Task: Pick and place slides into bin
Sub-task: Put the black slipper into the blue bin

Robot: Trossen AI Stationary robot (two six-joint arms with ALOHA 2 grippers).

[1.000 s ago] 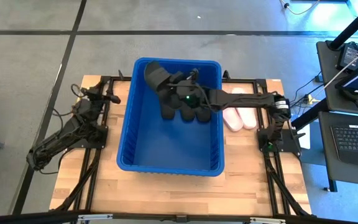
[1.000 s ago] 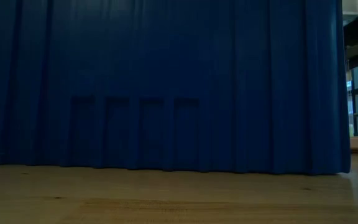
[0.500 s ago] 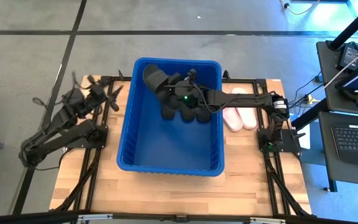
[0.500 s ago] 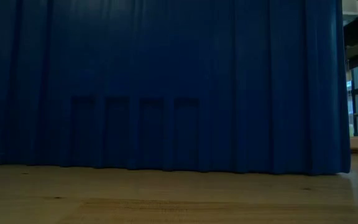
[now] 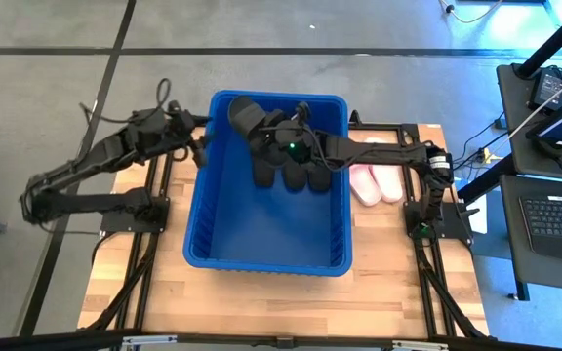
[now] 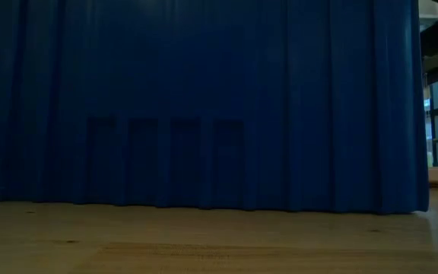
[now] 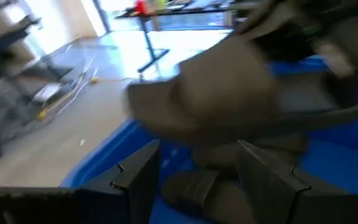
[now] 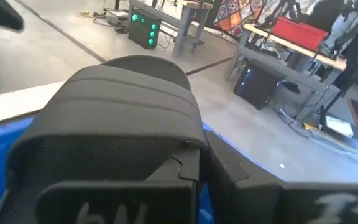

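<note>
The blue bin stands mid-table; its near wall fills the low view. My right gripper reaches in from the right and is shut on a black slide, held above the bin's far left part. Three black slides lie on the bin's floor. Two pink slides lie on the table right of the bin. My left gripper is open and empty at the bin's far left corner. Its wrist view looks at the held slide. My right gripper holds the black slide by the edge next to its wide strap. The slide itself hides most of the place of contact. The fingers come level from the table's right. The slide is lifted clear above the bin's floor, tilted, with its strap toward the wrist camera.
The bin's thick rim and tall walls stand between the arms. Bare wood shows near the table's front edge. A desk with a laptop stands off the table to the right.
My left arm has risen from its rest at the table's left and swung toward the bin's far left corner, so that its gripper now stands beside the rim there. My right gripper has kept the black slide up over the bin, nearly still.
</note>
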